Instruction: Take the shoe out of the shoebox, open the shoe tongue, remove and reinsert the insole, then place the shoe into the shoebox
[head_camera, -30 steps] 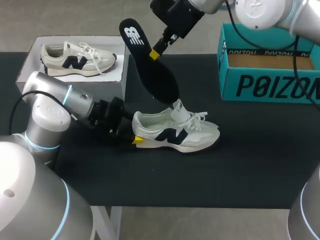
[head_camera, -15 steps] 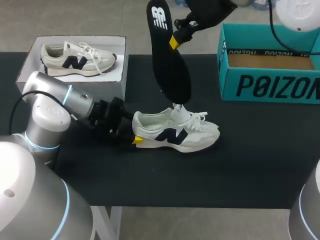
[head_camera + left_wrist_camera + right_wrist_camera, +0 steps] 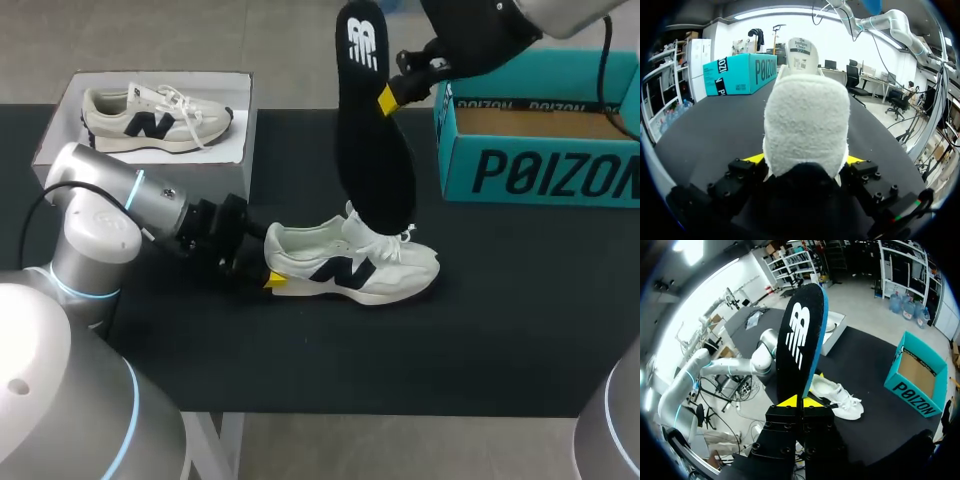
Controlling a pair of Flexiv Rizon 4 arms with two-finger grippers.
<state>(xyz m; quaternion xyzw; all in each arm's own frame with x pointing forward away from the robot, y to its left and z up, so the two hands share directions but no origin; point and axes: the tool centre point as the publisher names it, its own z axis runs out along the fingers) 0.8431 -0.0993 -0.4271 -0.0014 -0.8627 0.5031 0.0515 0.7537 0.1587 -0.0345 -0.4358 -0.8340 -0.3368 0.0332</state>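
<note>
A white sneaker with a dark logo lies on its sole on the black table, toe to the right. My left gripper has its fingers on both sides of the sneaker's heel, the yellow tips pressed against it. Above the sneaker hangs the black insole, nearly upright, its lower end close to the laces. My right gripper is shut on the insole's edge, seen as a dark blade rising from my right gripper. The teal shoebox stands open at the back right.
A white tray at the back left holds a second white sneaker. My left arm lies low across the table's left side. Bare black tabletop stretches in front of the sneaker and to its right.
My right arm has carried the insole to the right and turned it more upright, so its lower end now hangs over the sneaker's laces. The left gripper and sneaker have not moved.
</note>
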